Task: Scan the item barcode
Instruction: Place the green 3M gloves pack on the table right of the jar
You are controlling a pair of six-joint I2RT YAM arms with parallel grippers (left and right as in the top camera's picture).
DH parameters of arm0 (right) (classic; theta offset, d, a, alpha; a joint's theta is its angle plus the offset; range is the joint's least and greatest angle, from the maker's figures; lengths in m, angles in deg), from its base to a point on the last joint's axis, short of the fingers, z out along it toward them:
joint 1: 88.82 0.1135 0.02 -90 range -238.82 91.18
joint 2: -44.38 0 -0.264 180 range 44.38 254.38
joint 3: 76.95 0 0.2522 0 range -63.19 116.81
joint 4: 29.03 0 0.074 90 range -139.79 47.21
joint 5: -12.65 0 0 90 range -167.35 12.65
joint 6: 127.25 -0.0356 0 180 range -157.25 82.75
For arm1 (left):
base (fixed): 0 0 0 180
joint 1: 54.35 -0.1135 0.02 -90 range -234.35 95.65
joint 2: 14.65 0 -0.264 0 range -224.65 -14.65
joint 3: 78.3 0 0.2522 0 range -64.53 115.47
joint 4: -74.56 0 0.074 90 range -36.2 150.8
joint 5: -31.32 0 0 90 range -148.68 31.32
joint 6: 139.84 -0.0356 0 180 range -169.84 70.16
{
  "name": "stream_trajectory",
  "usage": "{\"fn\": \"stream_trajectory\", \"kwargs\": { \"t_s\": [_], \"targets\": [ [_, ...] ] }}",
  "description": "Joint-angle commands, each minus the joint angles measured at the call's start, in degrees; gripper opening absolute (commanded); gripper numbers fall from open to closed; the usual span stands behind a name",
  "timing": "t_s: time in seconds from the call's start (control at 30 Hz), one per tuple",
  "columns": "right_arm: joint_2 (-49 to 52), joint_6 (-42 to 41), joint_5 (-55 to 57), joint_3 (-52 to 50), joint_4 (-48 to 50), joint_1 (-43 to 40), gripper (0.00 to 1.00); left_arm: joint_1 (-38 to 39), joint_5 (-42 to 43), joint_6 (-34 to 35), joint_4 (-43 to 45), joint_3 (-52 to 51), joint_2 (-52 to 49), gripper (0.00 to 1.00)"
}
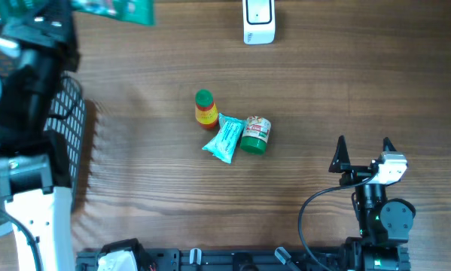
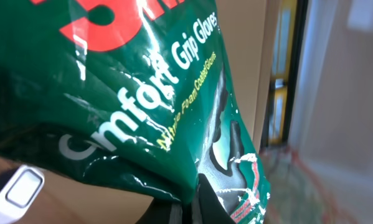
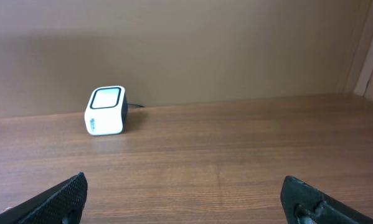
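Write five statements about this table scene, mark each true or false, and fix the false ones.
1. The left gripper is shut on a green glove packet. True.
2. The right gripper grips the teal pouch. False: its jaws stand open and empty, well off to the side of the pouch.
3. The white scanner stands near the table's far edge, apart from the small items. True.
4. The green-capped bottle stands alone in a corner. False: it huddles mid-table with the teal pouch and a green-lidded jar.
5. The scanner shows in the right wrist view. True.
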Motion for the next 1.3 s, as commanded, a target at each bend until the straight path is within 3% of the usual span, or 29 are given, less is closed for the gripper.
{"fn": "stream_trajectory", "kwargs": {
  "t_s": [0.0,0.2,0.37,0.5,0.67,0.97,1.1,1.13,1.23,1.27],
  "targets": [
    [-0.26,-0.83,-0.61,-0.04,0.15,-0.09,1.00,9.09,0.90,-15.74,-1.40,0.42,0.52,0.04],
    [-0.26,-0.83,-0.61,-0.04,0.15,-0.09,1.00,25.38,0.85,-32.02,-5.92,0.39,-1.95,0.04],
    [-0.26,-0.83,-0.61,-0.04,0.15,-0.09,1.00,35.15,0.87,-39.30,-11.47,0.39,-10.75,0.04],
    [-0.26,-0.83,-0.61,-0.04,0.15,-0.09,1.00,42.47,0.55,-50.69,-19.74,0.39,-16.59,0.04],
    [-0.26,-0.83,-0.61,-0.04,0.15,-0.09,1.00,48.30,-7.63,-51.01,-29.00,0.37,-25.88,0.04],
    [-0.26,-0.83,-0.61,-0.04,0.15,-0.09,1.00,54.88,-12.74,-50.97,-28.61,0.33,-41.86,0.04],
    [-0.26,-0.83,-0.61,-0.04,0.15,-0.09,1.00,55.98,-12.72,-50.97,-28.59,0.35,-41.81,0.18],
    [-0.26,-0.85,-0.61,-0.04,0.15,-0.09,1.00,55.95,-12.72,-50.97,-28.59,0.42,-41.59,0.26],
    [-0.26,-0.83,-0.61,-0.04,0.15,-0.09,1.00,55.89,-12.76,-51.06,-28.55,2.25,-38.97,0.66],
    [-0.26,-0.83,-0.61,-0.04,0.15,-0.09,1.00,55.80,-12.79,-52.15,-28.55,3.10,-37.75,0.71]
  ]
}}
